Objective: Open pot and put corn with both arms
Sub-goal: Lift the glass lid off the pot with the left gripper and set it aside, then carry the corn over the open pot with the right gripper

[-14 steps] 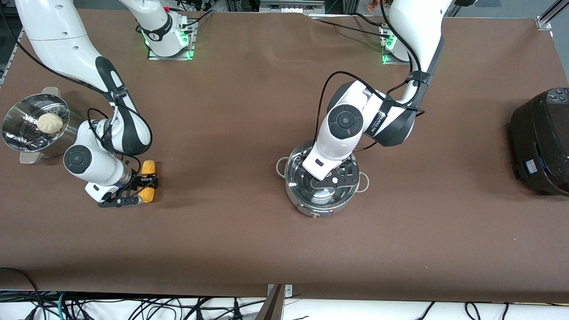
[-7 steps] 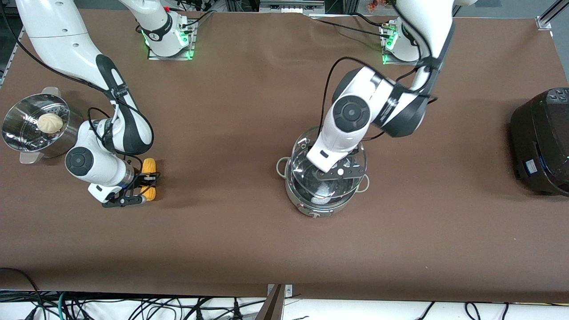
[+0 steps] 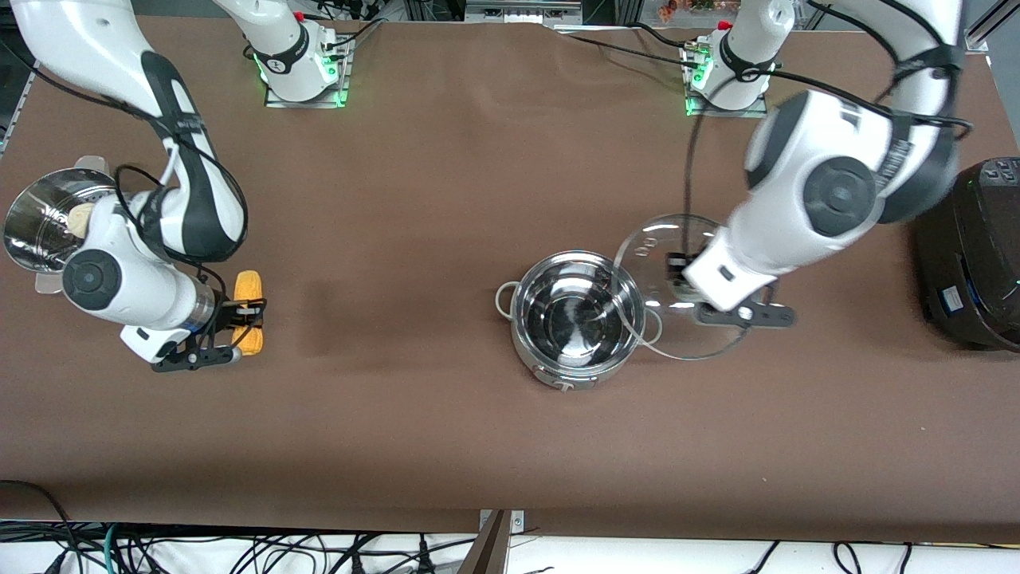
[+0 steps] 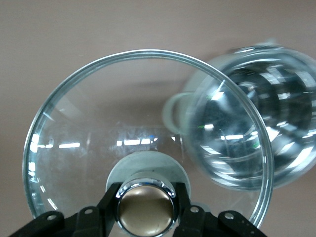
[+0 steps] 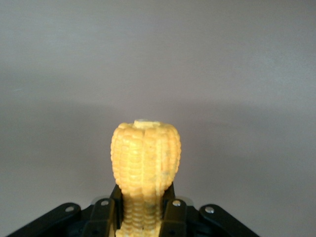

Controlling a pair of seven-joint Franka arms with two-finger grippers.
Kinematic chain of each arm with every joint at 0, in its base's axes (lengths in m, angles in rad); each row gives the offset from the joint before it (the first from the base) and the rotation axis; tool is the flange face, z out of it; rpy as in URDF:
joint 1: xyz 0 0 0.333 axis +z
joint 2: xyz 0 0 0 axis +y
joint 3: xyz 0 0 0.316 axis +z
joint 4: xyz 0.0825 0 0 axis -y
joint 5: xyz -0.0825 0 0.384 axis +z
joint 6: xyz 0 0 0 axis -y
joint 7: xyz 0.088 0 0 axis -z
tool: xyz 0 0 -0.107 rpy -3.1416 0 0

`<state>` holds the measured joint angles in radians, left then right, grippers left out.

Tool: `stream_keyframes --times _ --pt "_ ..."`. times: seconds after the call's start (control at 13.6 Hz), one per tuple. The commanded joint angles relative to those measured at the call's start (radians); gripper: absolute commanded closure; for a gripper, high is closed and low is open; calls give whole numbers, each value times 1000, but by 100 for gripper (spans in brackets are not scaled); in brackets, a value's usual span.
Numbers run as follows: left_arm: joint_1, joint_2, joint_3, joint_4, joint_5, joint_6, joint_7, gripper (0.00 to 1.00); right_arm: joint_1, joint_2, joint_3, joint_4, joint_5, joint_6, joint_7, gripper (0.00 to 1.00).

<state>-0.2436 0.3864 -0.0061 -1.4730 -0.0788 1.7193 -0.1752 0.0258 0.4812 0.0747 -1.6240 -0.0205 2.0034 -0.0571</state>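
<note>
Over the counter (image 3: 446, 414) beside the open pot (image 3: 575, 319), your left tool (image 4: 146, 217) is clamping the glass lid (image 3: 701, 343) by its knob; your right tool (image 5: 143, 219) is gripping the corn (image 3: 249, 312) above the counter's right-arm end.

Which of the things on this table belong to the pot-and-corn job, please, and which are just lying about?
Part of the job:
- pot, open
- glass lid, held by the left gripper beside the pot
- corn, held by the right gripper

Just lying about:
- steamer pot with a bun
- black cooker
</note>
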Motion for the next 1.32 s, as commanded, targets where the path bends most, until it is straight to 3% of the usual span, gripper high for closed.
stream_keyframes --times 0.0,0.22,0.44,0.81,1.1,1.25 --pt "110 -113 8 -189 -10 86 214 100 -4 -35 52 138 71 -214 64 93" --pt "211 -126 29 -298 10 184 386 100 26 -35 135 248 79 -314 213 94" --pt "228 -115 86 -392 16 310 485 100 95 -33 207 298 74 -319 385 93" --pt "244 -63 100 -495 17 437 508 100 268 8 214 409 68 -289 535 94" --pt "244 -11 110 -544 20 533 508 100 420 155 206 570 59 -184 719 98" --pt "244 8 112 -547 22 562 508 100 459 204 201 581 21 -106 721 98"
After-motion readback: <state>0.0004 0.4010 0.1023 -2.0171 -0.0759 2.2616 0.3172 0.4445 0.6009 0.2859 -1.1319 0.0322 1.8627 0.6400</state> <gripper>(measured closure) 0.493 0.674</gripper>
